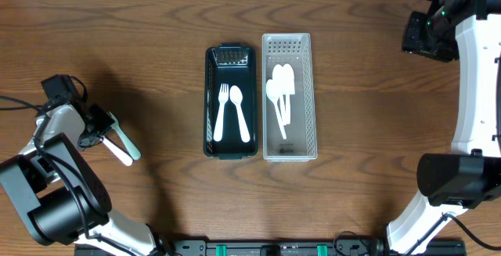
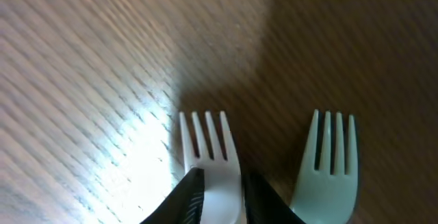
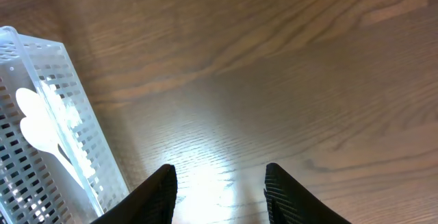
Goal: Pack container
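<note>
Both jaws of the left gripper (image 2: 222,179) are seen drawn in against the head of a white fork (image 2: 209,145), low in the left wrist view, so the fork is judged to be pinched by its broad part, with the tines pointing up the frame. That hold seems chosen so the handle stays free to be laid flat in the container; whether the fork has left the table (image 1: 156,37) cannot be told. A second fork (image 2: 332,162), paler and greenish, lies just beside it on the right, tines the same way, near enough that it may be nudged when the first is lifted. In the overhead view this pair is found at the lower left, well apart from the black container (image 1: 210,103) at the centre, where a packed fork (image 1: 221,111) and a spoon (image 1: 239,113) are already laid side by side with their heads toward the top. Room beside them looks tight. A clear perforated basket (image 1: 311,91) stands against the container's right side with several spoons (image 1: 280,88) piled in it. No obstacle is seen on the bare wood between the forks and the container. The right gripper (image 3: 220,193) is held about half open with nothing between its fingers, over bare wood right of the basket, out of the way at the upper right.
</note>
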Robot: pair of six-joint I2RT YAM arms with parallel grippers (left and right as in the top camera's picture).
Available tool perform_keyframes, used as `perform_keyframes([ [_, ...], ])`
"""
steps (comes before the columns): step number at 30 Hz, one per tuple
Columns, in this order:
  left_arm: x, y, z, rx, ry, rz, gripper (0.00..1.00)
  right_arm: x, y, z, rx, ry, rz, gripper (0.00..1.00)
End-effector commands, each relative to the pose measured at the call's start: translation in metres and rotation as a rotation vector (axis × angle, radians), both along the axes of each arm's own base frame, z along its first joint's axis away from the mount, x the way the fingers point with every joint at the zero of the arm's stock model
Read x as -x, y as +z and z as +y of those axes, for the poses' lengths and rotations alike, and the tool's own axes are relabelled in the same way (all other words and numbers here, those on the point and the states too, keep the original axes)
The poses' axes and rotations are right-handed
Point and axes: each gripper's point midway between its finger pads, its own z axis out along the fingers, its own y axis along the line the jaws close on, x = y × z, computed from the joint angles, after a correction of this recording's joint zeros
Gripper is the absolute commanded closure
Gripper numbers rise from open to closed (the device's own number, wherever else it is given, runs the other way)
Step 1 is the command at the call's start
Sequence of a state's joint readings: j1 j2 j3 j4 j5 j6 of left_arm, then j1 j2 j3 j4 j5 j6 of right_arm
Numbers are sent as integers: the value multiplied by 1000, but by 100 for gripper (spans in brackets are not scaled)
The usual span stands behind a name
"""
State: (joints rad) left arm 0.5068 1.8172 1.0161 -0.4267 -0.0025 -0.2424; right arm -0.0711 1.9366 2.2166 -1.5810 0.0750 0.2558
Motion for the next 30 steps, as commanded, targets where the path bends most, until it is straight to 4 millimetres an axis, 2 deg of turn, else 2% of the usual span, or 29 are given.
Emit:
perform_keyframes([
  [1,23,-28,-16,75,3,94,94,1,0,0,-7,-13,0,55],
  [15,23,-28,-16,74,2,95,92,1,0,0,-7,-13,0,55],
  [16,23,-27,-16,75,2,96,87,1,0,0,-7,-13,0,55],
  [17,22,-25,-16,77,3,100,71,1,0,0,-7,-13,0,55],
  [18,21,-22,-15,79,2,104,50,1,0,0,-7,-13,0,55],
  [19,21,-19,-15,81,-2,108,47,1,0,0,-7,-13,0,55],
  [21,19,-9,-14,83,-5,117,47,1,0,0,-7,-13,0,55],
  [25,16,25,-9,73,34,110,47,1,0,0,-7,-13,0,55],
  [30,28,77,-5,16,158,64,44,1,0,0,-7,-13,0,55],
])
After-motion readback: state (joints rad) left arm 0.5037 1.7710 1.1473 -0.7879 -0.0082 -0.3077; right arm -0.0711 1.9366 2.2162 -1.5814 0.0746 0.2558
